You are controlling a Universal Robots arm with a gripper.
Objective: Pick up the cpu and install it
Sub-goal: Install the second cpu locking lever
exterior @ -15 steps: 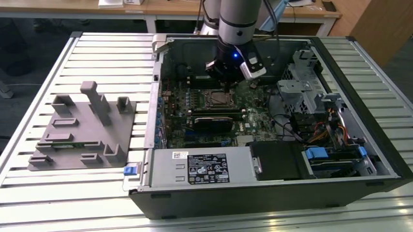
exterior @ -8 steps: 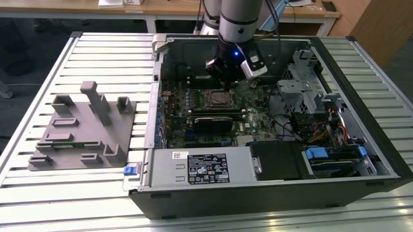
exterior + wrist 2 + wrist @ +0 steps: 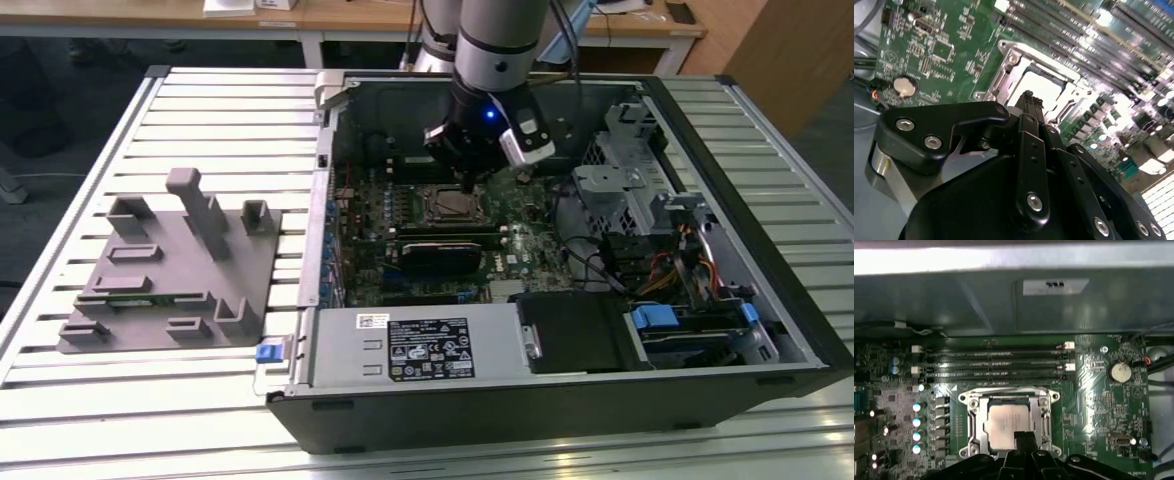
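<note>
The cpu (image 3: 1006, 424) is a pale silvery square lying flat inside the metal-rimmed socket frame (image 3: 973, 426) on the green motherboard (image 3: 1094, 405). In the second wrist view the cpu (image 3: 1043, 89) shows just past my black fingertips. My gripper (image 3: 1024, 439) hovers over the chip's near edge with its fingers pressed together and nothing between them; it looks the same in the second wrist view (image 3: 1027, 100). In the exterior view the gripper (image 3: 469, 186) hangs inside the open computer case, just above the socket frame (image 3: 447, 205).
Memory slots (image 3: 994, 365) run beside the socket, with a coin battery (image 3: 1119, 372) off to one side. The case wall (image 3: 327, 180), drive cage (image 3: 641, 190) and power supply (image 3: 427, 345) ring the board. A grey tray (image 3: 160, 270) lies on the exterior view's left.
</note>
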